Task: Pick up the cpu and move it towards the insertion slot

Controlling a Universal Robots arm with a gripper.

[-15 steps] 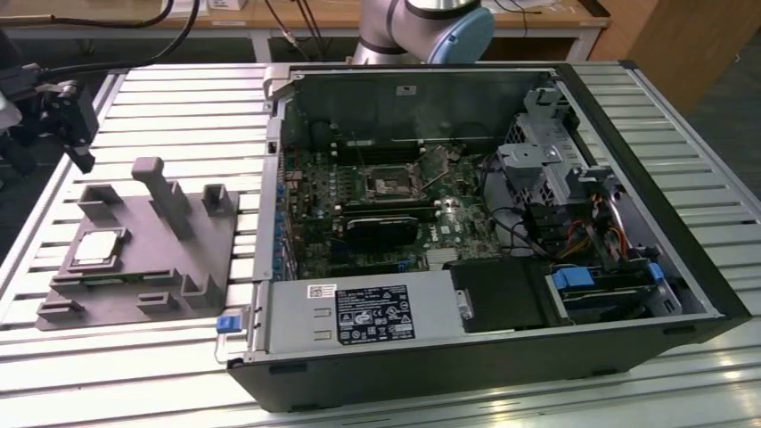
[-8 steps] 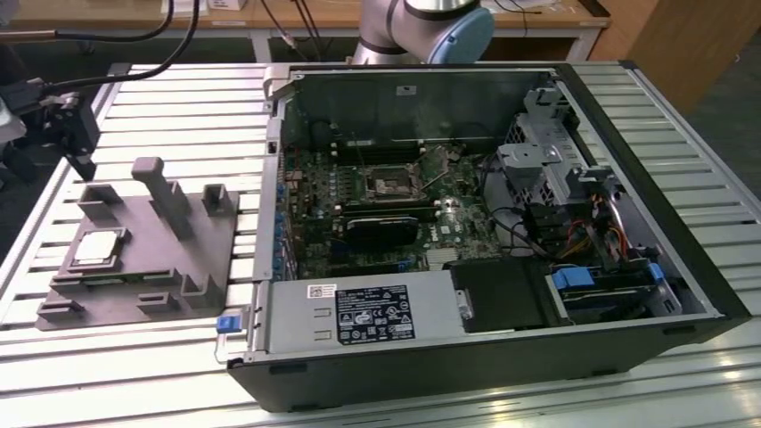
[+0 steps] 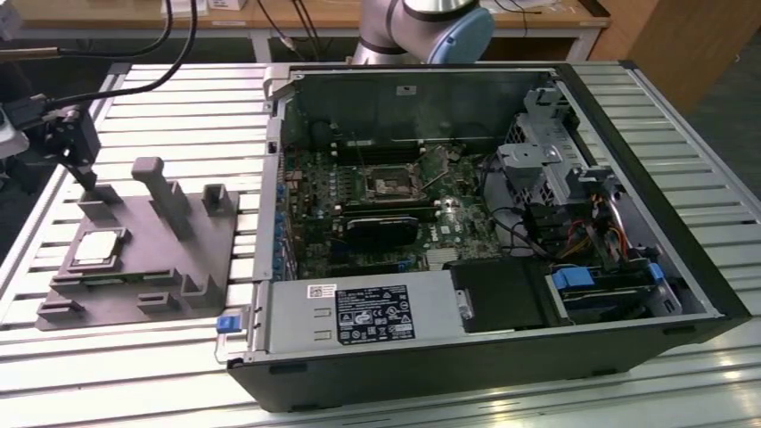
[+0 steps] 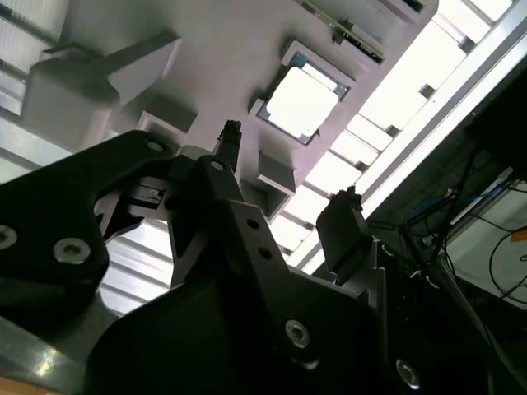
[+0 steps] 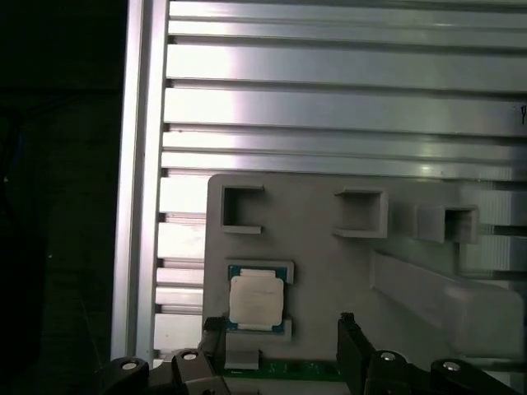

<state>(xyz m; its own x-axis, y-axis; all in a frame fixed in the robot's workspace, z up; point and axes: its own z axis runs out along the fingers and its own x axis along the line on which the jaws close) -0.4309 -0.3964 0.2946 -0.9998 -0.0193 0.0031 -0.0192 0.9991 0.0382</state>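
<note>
Black gripper (image 4: 284, 177), jaws spread wide w/ nothing between them, hangs pointing down over the far end of the grey fixture plate (image 3: 143, 263). It is seen at the exterior view's left (image 3: 84, 178). Fingertips (image 4: 229, 136) are apart from everything, clear of the plate.

Nearest thing is the cpu (image 5: 256, 299): silvery top, blue-green rim, lying flat in its recess on the plate. It sits below the gripper, roughly under the gap and closer to one finger than the other, not touched. Grey upright blocks (image 3: 160, 192) stand on the same plate just beside the gripper.

Under the plate is the slatted aluminium table (image 3: 178, 116).

Farther off, toward the exterior view's right, is the open pc case (image 3: 476, 366). The insertion slot (image 3: 390, 185), a black square in a silver frame on the green board, is well apart from gripper and cpu. Arm's base joint (image 3: 429, 22) shows behind the case.
</note>
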